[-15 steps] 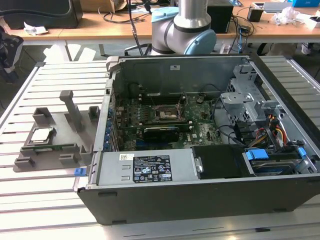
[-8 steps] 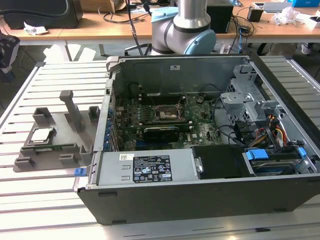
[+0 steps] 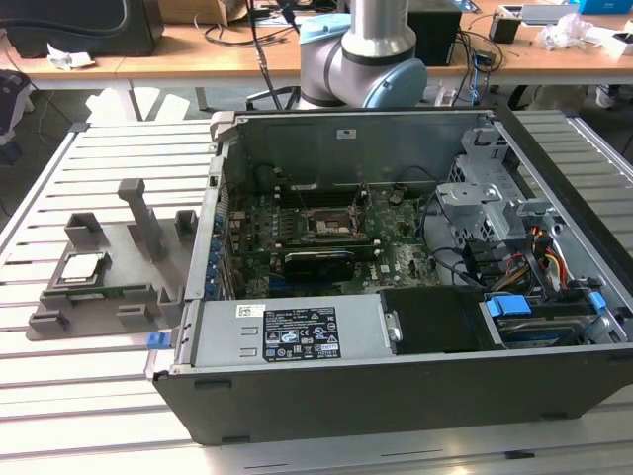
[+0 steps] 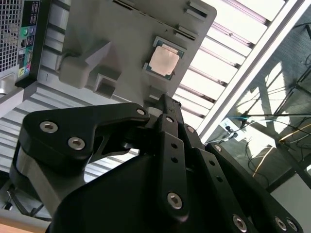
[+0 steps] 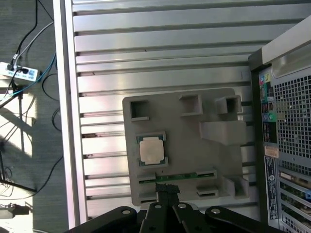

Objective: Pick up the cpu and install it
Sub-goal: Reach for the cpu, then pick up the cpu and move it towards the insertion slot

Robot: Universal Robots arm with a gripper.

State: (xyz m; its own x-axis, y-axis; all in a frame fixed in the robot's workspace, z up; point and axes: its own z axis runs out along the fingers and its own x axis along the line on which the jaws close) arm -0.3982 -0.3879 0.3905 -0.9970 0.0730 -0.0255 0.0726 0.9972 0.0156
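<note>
I can read no print anywhere from here. In the exterior view, a black label (image 3: 300,333) with white marks and a white sticker (image 3: 250,310) sit on the metal cover (image 3: 213,338) inside the computer case (image 3: 396,396). In the first wrist view, a pale sticker (image 5: 271,151) sits on the case's perforated panel. Any marks on the cpu (image 4: 165,60) are illegible.

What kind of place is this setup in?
Probably a robotics lab or electronics workshop: an opened computer case sits on a slatted metal table, the cpu lies in a grey holder tray beside it, and cluttered wooden benches with cables stand behind.
</note>
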